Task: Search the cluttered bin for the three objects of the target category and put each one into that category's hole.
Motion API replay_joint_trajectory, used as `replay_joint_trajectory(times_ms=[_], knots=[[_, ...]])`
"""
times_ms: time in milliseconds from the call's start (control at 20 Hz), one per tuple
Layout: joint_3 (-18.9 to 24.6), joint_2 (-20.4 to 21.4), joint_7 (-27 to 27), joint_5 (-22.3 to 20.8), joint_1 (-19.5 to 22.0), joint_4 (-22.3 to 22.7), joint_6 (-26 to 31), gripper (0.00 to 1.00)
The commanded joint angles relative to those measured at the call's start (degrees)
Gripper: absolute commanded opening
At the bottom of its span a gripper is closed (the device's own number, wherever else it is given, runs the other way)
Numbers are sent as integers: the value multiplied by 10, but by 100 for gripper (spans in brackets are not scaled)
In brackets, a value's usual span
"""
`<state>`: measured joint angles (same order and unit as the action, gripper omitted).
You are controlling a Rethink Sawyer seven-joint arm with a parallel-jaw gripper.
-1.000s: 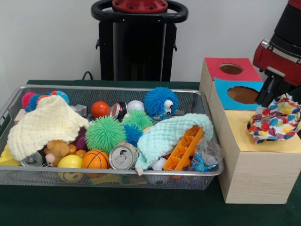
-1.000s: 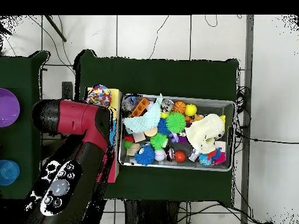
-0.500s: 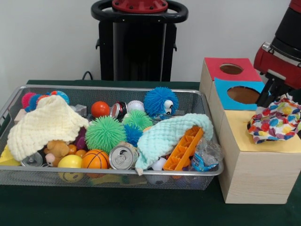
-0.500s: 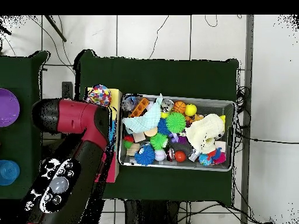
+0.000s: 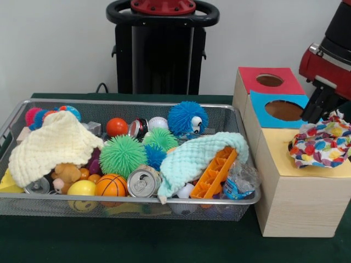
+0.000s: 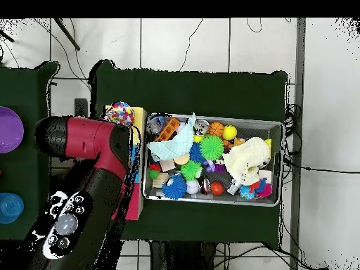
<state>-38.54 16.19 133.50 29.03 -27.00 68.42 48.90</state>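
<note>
A multicoloured patchwork cloth point(image 5: 321, 143) lies crumpled on the yellow top of the wooden box point(image 5: 285, 192); from overhead the same cloth point(image 6: 120, 114) shows beside the red arm point(image 6: 91, 155). My gripper point(image 5: 313, 109) hangs just above and behind the cloth's far edge, and it is closed. In the mesh bin point(image 5: 131, 204) a cream knitted cloth point(image 5: 49, 143) lies at the left. A mint knitted cloth point(image 5: 200, 154) is draped over an orange plastic piece point(image 5: 215, 174).
The box has a red section with a hole point(image 5: 269, 80) and a blue section with a hole point(image 5: 283, 110). The bin also holds spiky balls point(image 5: 122, 155), a basketball point(image 5: 110, 185), cans point(image 5: 142, 183) and small toys. The arm covers most of the box from overhead.
The arm has drawn slightly up and to the right in the front view. The patchwork cloth stays on the yellow top; the bin is unchanged.
</note>
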Motion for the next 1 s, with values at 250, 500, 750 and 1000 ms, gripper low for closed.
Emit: replay_joint_trajectory(times_ms=[250, 500, 750, 1000], knots=[[29, -22, 187, 6, 7, -14, 84, 0], [30, -21, 190, 4, 9, -17, 89, 0], [32, -20, 191, 1, 8, -18, 95, 0], [30, -21, 192, -1, 8, -17, 99, 0]])
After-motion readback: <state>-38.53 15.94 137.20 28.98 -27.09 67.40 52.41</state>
